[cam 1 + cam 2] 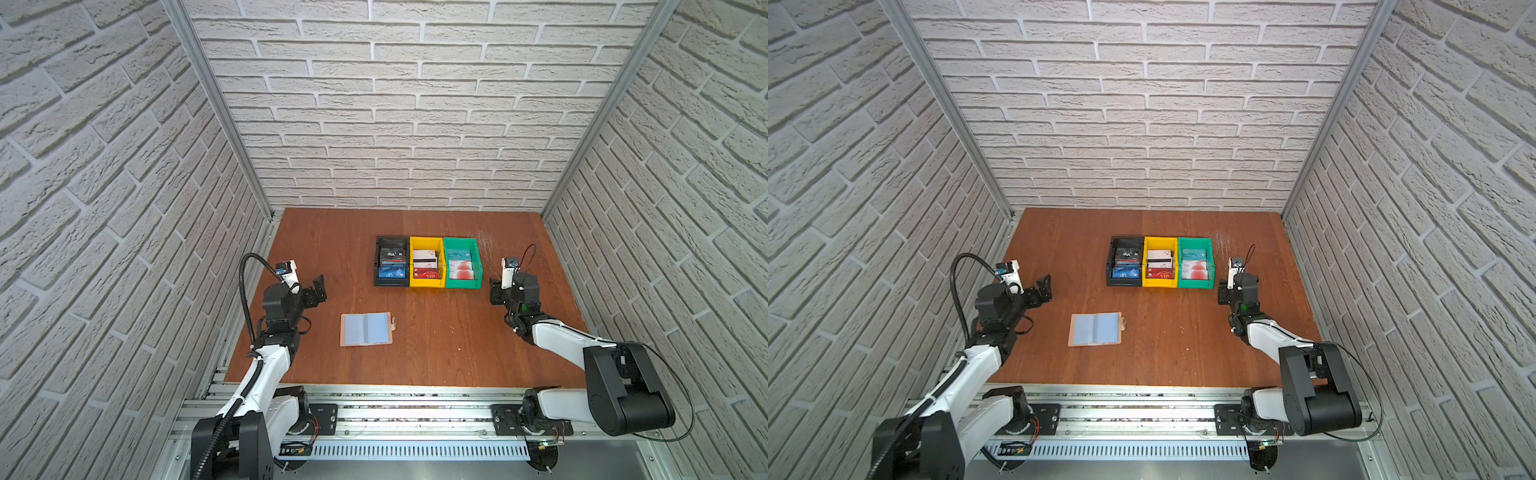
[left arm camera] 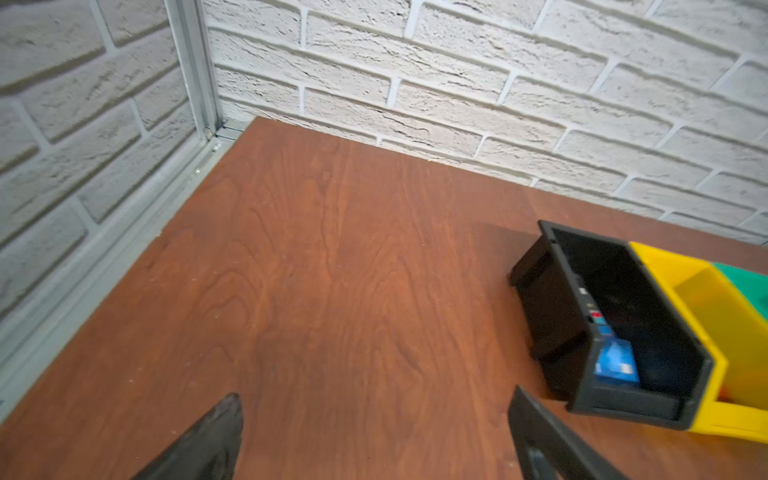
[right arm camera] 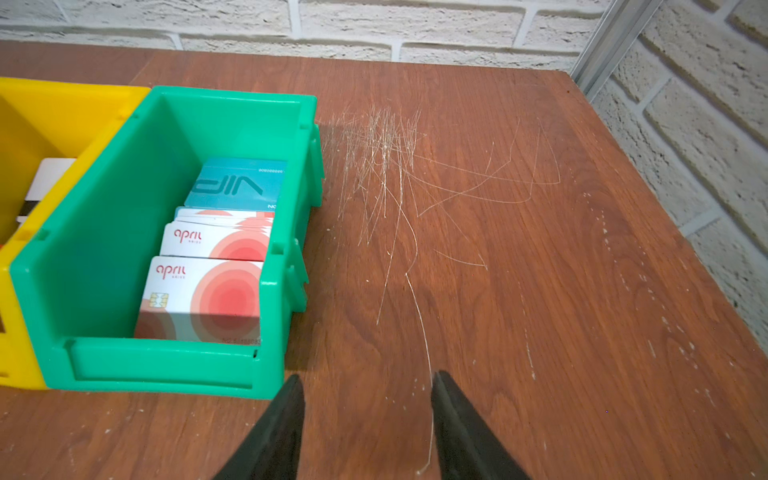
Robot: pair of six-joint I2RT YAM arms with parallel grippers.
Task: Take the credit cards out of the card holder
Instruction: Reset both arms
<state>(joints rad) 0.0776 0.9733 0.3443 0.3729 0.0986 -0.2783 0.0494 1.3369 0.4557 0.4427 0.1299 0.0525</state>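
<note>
Brown wood counter (image 1: 415,361) is seen in both top views, boxed in by pale brick walls. A row of three bins is set side by side, touching, toward the far edge a little right of centre: black bin (image 1: 391,283), yellow bin (image 1: 427,284), green bin (image 1: 463,285). Card holder (image 1: 365,329) is laid open and flat on the counter, left of centre and nearer the front edge, well apart from the bins; bluish clear sleeves are turned up, tan border shown around them, snap tab (image 1: 392,321) stuck out on the side toward the counter's right edge. Left tool (image 2: 376,395) is held near the left edge, to the left of both card holder and black bin but touching neither; its jaws are spread wide with only bare wood seen between them. Right tool (image 3: 369,376) is held near the right edge, just beside the green bin's front corner; its jaws are parted, nothing gripped, light scratches (image 3: 386,166) seen on the counter ahead of it. Credit cards (image 3: 208,299) are stacked in the bins: pale ones with red circles plus a teal "VIP" card (image 3: 237,185) in the green bin, a white and a red one in the yellow bin, blue and dark ones in the black bin. Both tools are held clear above the counter.
</note>
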